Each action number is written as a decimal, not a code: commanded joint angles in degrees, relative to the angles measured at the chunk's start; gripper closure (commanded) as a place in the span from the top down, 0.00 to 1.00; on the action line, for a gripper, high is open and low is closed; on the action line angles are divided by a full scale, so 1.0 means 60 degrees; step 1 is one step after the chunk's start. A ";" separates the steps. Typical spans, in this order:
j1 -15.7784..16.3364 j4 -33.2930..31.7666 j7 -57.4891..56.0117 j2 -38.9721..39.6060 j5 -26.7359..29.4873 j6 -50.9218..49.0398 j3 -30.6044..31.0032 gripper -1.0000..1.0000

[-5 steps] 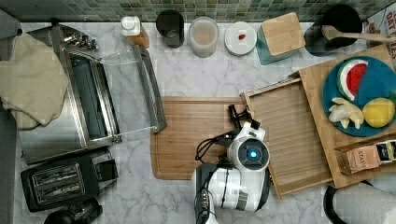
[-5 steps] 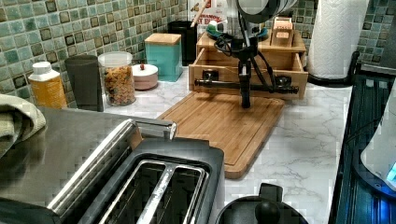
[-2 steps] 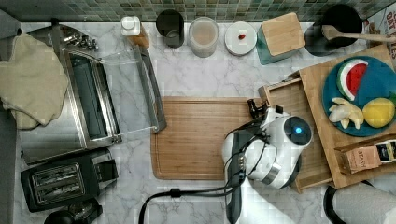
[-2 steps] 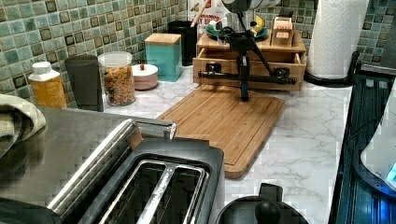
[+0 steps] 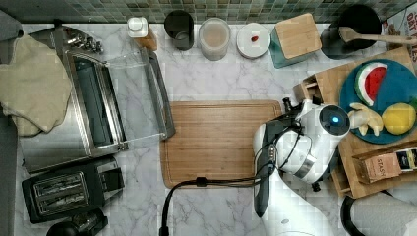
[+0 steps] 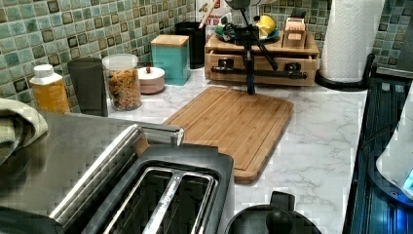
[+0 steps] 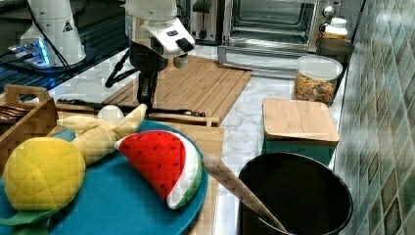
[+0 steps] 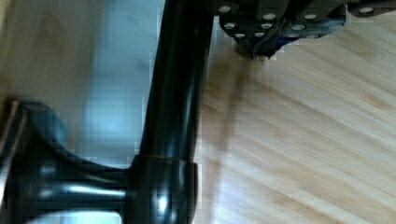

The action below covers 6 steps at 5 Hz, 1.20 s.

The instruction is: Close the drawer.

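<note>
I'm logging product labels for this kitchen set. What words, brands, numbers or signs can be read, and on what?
"STASH" on the brown box on the wooden stand, top view; its last letter is hard to make out.
"OAT", cut off, on the package at the top view's upper right corner.
A black warning triangle, no words, on the robot base, right view.
The orange bottle's label is too blurred to read.
</note>
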 commanded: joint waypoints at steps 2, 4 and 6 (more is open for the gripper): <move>-0.0860 0.2471 0.0600 -0.0156 -0.0839 0.1852 -0.1917 0.00; -0.0826 0.2470 0.0592 -0.0149 -0.0819 0.1852 -0.1952 0.00; -0.0556 0.2470 0.0480 -0.0103 -0.0651 0.1851 -0.2243 0.00</move>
